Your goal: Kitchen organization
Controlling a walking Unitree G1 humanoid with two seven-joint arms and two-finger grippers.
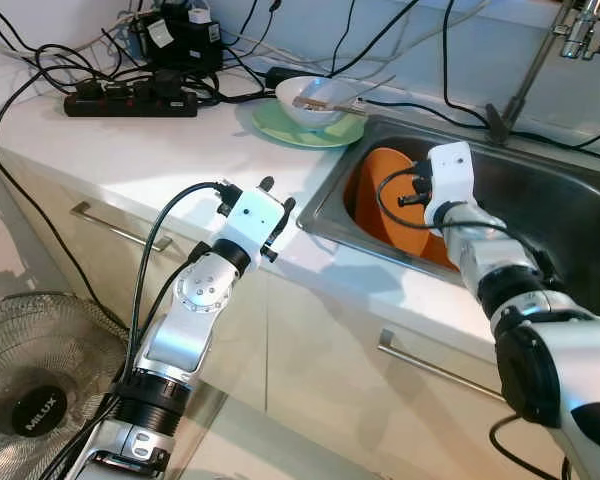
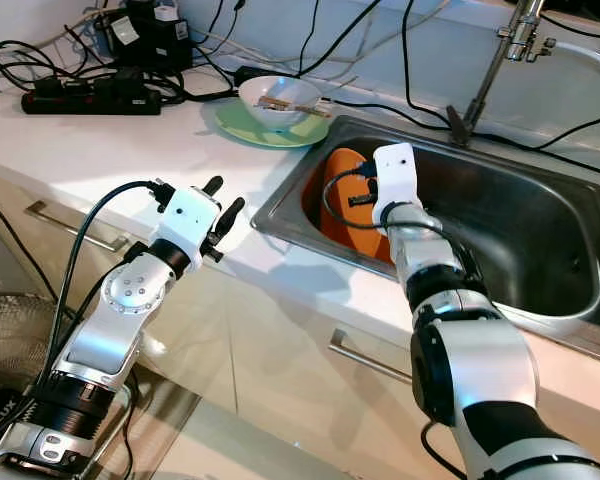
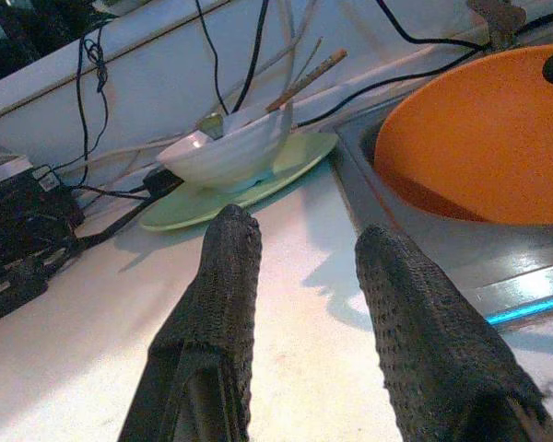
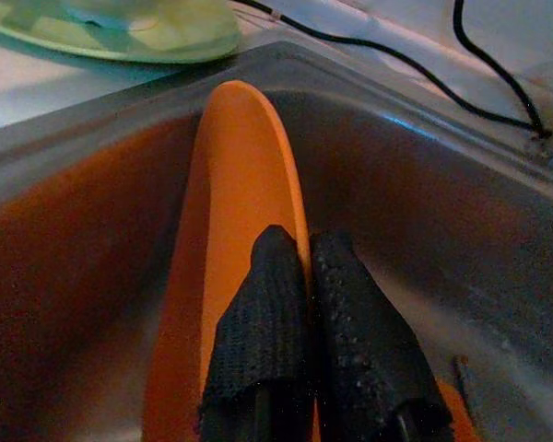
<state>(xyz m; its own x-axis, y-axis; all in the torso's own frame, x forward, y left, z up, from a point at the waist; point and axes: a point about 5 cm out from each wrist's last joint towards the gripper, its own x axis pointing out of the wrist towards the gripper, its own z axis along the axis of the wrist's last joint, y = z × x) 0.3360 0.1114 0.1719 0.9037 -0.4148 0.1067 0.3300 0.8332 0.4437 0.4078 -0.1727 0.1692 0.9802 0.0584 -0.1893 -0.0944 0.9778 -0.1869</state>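
Observation:
An orange plate [image 1: 380,190] stands on edge in the steel sink [image 1: 580,220], leaning against its left wall. My right gripper [image 4: 304,249] reaches down into the sink and is shut on the plate's rim [image 4: 244,184], one finger on each face. My left gripper [image 1: 277,195] hovers open just above the white counter [image 1: 130,160], close to the sink's left edge, with nothing between its fingers [image 3: 226,276]. At the back of the counter a white bowl [image 1: 310,100] holding chopsticks sits on a light green plate [image 1: 280,128].
A black power strip [image 1: 130,103] and tangled cables lie at the counter's back left. The tap [image 1: 570,30] rises behind the sink. Drawer handles [image 1: 110,228] line the cabinet front. A floor fan [image 1: 30,380] stands low on the left.

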